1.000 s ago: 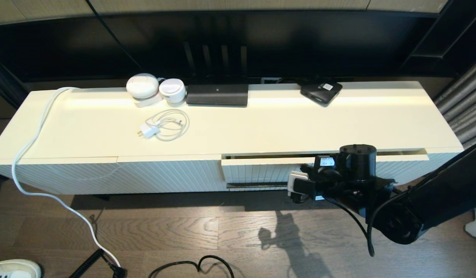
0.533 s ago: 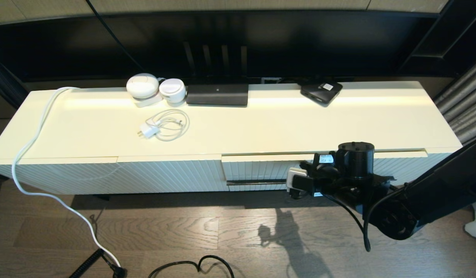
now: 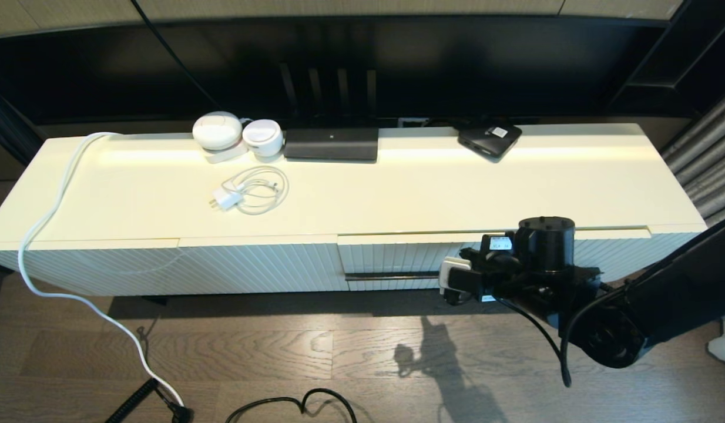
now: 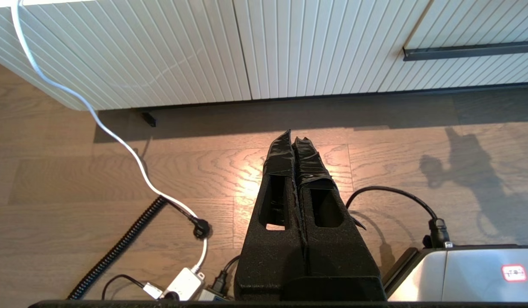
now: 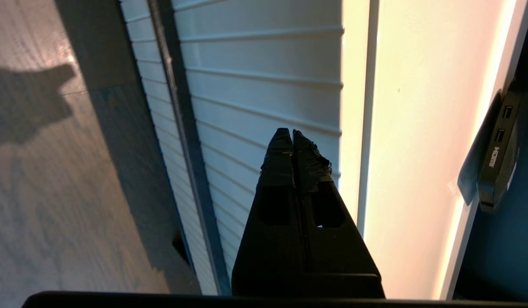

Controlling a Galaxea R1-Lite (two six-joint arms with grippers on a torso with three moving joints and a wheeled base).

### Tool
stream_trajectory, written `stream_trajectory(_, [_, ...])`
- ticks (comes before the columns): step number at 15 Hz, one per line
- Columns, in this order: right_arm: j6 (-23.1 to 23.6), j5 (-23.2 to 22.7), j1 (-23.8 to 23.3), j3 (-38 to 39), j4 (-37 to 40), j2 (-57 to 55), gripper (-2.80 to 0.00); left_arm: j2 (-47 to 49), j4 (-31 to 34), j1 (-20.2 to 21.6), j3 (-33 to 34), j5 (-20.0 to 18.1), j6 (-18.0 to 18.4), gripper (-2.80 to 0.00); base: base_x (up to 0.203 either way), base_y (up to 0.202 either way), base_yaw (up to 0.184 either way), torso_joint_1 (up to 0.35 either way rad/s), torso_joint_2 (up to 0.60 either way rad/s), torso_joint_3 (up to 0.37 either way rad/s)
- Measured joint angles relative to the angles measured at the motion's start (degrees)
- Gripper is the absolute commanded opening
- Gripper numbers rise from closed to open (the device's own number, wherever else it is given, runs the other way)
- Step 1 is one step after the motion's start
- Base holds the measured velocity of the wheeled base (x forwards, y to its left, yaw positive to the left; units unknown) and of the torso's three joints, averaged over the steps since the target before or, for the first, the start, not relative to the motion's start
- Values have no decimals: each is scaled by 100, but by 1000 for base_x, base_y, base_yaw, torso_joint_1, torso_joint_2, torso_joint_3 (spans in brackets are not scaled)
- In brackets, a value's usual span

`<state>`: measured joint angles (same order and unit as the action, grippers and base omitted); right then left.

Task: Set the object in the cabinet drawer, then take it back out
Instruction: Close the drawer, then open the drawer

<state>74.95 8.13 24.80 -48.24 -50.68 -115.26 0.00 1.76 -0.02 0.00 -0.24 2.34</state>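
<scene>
Flat black box [image 3: 489, 140] atop cabinet [image 3: 398, 194]

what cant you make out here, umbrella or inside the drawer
- Umbrella: in no view.
- Drawer interior: hidden in every view behind its shut fluted front.
- Bar handle's right end: head view, covered by the right gripper.
- Left gripper: outside the head view.

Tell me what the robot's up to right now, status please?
Right gripper shut, empty, at the closed drawer front. Left gripper shut, parked over the floor. Umbrella not in sight. Right gripper blocking the bar handle's right end in the head view.
</scene>
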Motion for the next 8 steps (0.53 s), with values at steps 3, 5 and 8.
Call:
stream_trajectory(3, [-30,-9,24,406,527,587,-280,0,0,0,0,-1,0,-280,0,0,0,0,0,0])
stream_trajectory(5, [-72,-9,52,703,1080,1142,-280,0,0,0,0,0,5,-280,0,0,0,0,0,0])
stream_trajectory(8, [-92,47,45,1106,2073,2200,-280,0,0,2,0,-2,2,-280,0,0,0,0,0,0])
